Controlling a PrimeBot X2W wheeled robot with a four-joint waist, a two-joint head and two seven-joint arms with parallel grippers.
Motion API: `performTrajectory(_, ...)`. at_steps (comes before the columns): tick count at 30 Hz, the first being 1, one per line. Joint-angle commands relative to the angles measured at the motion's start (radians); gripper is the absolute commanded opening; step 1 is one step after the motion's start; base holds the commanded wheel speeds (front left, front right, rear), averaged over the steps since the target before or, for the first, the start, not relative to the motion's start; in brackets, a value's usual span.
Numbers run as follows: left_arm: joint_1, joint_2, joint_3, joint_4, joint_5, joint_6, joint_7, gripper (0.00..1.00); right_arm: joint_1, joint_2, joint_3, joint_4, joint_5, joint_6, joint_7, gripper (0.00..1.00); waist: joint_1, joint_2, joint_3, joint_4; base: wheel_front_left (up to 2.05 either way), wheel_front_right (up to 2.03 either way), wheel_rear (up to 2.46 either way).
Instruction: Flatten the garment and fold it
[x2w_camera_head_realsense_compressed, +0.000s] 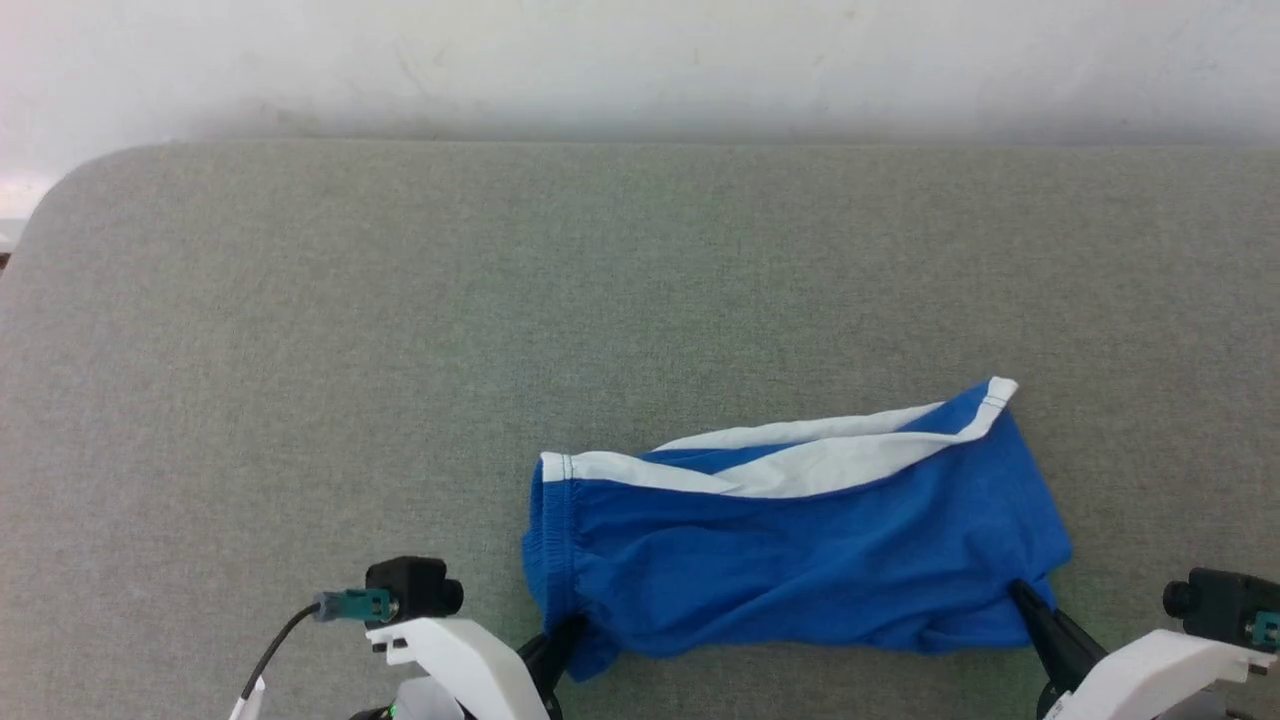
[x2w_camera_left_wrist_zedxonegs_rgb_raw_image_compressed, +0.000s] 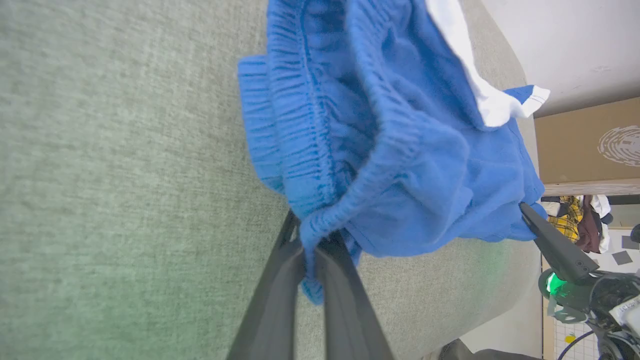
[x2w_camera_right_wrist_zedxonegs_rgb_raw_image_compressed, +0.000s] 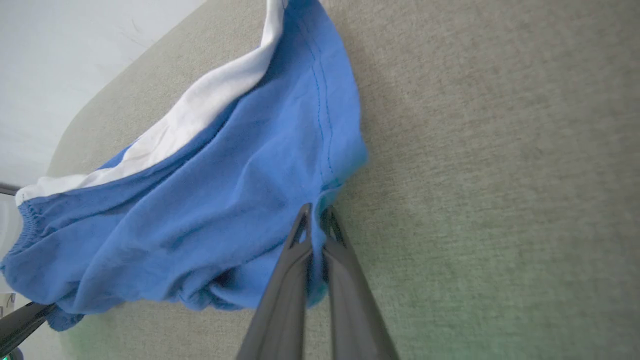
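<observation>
The shorts are soft, matt blue cloth (the waistband ribbed and gathered); the table wears a coarse, matt grey-green weave.

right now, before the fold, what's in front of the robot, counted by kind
blue shorts: 1
grippers: 2, the left gripper and the right gripper, each shut on the blue shorts
grey table: 1
total: 4

A grey-green fabric surface with a rounded corner lies before a plain white wall.
</observation>
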Motion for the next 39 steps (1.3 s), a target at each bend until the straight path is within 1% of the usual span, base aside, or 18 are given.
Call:
performTrajectory(1,0.012,-0.003,-0.001,0.002,0.002,0.008,-0.011,0.0,0.01,-0.002,0.005,0.008,0.011,-0.001,-0.016,0.0,0.0001,0.0,-0.014,-0.008,0.0,0.0,0.0)
performTrajectory(3,0.012,-0.005,0.001,0.001,0.008,0.012,-0.023,0.0,0.012,-0.002,0.009,0.016,0.011,-0.001,-0.03,0.0,0.0001,0.0,-0.021,-0.007,0.0,0.0,0.0)
performTrajectory(5,0.01,-0.008,0.004,-0.001,0.013,0.015,-0.036,0.89,0.011,-0.002,0.013,0.024,0.012,-0.001,-0.04,0.0,0.0001,0.0,-0.029,-0.005,0.0,0.0,0.0)
performTrajectory(6,0.01,-0.01,0.007,-0.003,0.014,0.017,-0.041,1.0,0.011,-0.002,0.015,0.026,0.011,-0.001,-0.042,0.0,0.0001,0.0,-0.032,-0.004,0.0,0.0,0.0)
performTrajectory(7,0.01,-0.013,0.01,-0.004,0.013,0.019,-0.048,1.0,0.011,-0.002,0.016,0.028,0.01,-0.001,-0.045,0.0,0.0001,0.0,-0.035,-0.002,0.0,0.0,0.0)
performTrajectory(8,0.009,-0.015,0.014,-0.006,0.013,0.019,-0.056,1.0,0.011,-0.002,0.018,0.029,0.009,-0.001,-0.047,0.04,0.0001,0.0,-0.038,0.0,0.0,0.0,0.0)
performTrajectory(10,0.012,-0.017,0.02,-0.011,0.011,0.02,-0.067,1.0,0.015,-0.002,0.026,0.029,0.0,-0.001,-0.044,0.42,0.0001,0.0,-0.045,0.004,0.0,0.0,0.0)
performTrajectory(11,0.014,-0.017,0.026,-0.019,0.013,0.019,-0.078,1.0,0.017,-0.002,0.03,0.027,-0.004,-0.001,-0.041,0.9,0.0001,0.0,-0.048,0.006,0.0,0.0,0.0)
performTrajectory(12,0.018,-0.019,0.035,-0.029,0.013,0.021,-0.093,1.0,0.02,-0.002,0.036,0.025,-0.012,-0.001,-0.037,1.0,0.0001,0.0,-0.05,0.007,0.0,0.0,0.0)
performTrajectory(15,0.035,-0.021,0.08,-0.076,0.016,0.028,-0.158,1.0,0.038,-0.002,0.046,0.01,-0.023,-0.001,-0.025,1.0,0.0001,0.0,-0.058,0.01,0.0,0.0,0.0)
performTrajectory(19,0.055,-0.008,0.154,-0.145,0.076,0.034,-0.312,1.0,0.066,-0.002,0.015,-0.047,-0.07,-0.001,-0.03,1.0,0.0001,0.0,-0.06,0.015,0.0,0.0,0.0)
performTrajectory(22,0.065,0.007,0.184,-0.167,0.156,0.028,-0.444,1.0,0.068,-0.002,-0.049,-0.113,-0.174,-0.001,-0.063,1.0,0.0001,0.0,-0.055,0.016,0.0,0.0,0.0)
performTrajectory(24,0.072,0.024,0.193,-0.155,0.228,0.035,-0.527,1.0,0.058,-0.002,-0.08,-0.152,-0.235,-0.001,-0.08,1.0,0.0001,0.0,-0.052,0.013,0.0,0.0,0.0)
performTrajectory(25,0.073,0.034,0.192,-0.145,0.266,0.037,-0.566,1.0,0.052,-0.002,-0.087,-0.166,-0.259,-0.001,-0.084,1.0,0.0001,0.0,-0.05,0.012,0.0,0.0,0.0)
performTrajectory(27,0.076,0.032,0.191,-0.124,0.312,0.045,-0.626,1.0,0.039,-0.002,-0.092,-0.182,-0.283,-0.001,-0.079,1.0,0.0001,0.0,-0.044,0.012,0.0,0.0,0.0)
performTrajectory(29,0.075,0.025,0.185,-0.106,0.342,0.043,-0.656,1.0,0.027,-0.002,-0.079,-0.185,-0.303,-0.001,-0.063,1.0,0.0001,0.0,-0.034,0.015,0.0,0.0,0.0)
performTrajectory(32,0.07,0.01,0.175,-0.073,0.351,0.028,-0.672,1.0,-0.004,-0.002,-0.052,-0.163,-0.318,-0.001,-0.03,1.0,0.0001,0.0,-0.013,0.022,0.0,0.0,0.0)
performTrajectory(39,0.016,-0.008,0.171,-0.027,0.364,-0.005,-0.685,1.0,-0.092,-0.002,-0.04,-0.035,-0.349,-0.001,0.058,1.0,0.0001,0.0,0.032,0.061,0.0,0.0,0.0)
